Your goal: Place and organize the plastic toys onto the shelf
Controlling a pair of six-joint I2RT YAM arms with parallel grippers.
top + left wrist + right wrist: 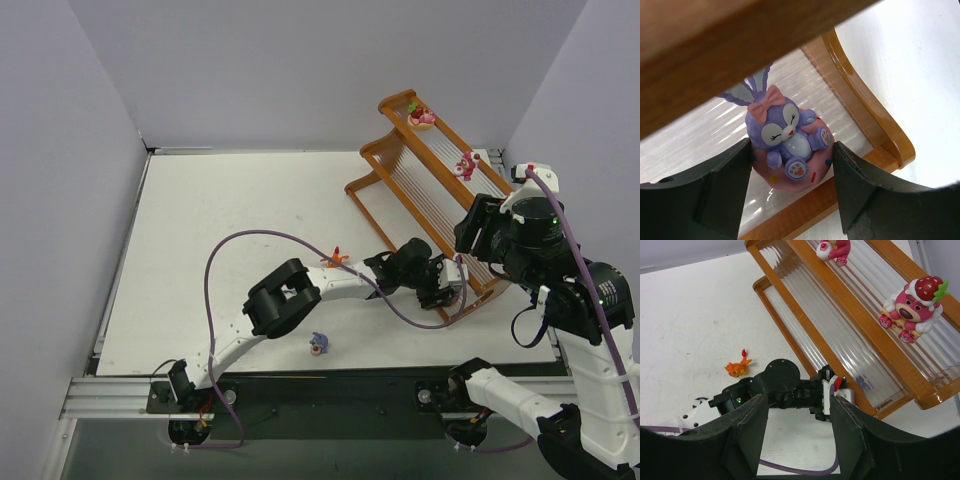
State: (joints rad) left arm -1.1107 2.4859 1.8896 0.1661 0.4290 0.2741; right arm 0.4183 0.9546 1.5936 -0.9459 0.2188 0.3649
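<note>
Wooden shelf rail [740, 50] over purple bunny [790, 137]

Glossy wooden shelf [865, 107], glossy plastic bunny toy [785, 134], matt white table [920, 60]

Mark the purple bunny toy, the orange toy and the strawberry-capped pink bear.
purple bunny toy [785, 131]: left wrist view, on its face.
orange toy [734, 369]: right wrist view, on its body.
strawberry-capped pink bear [910, 310]: right wrist view, on its face.
</note>
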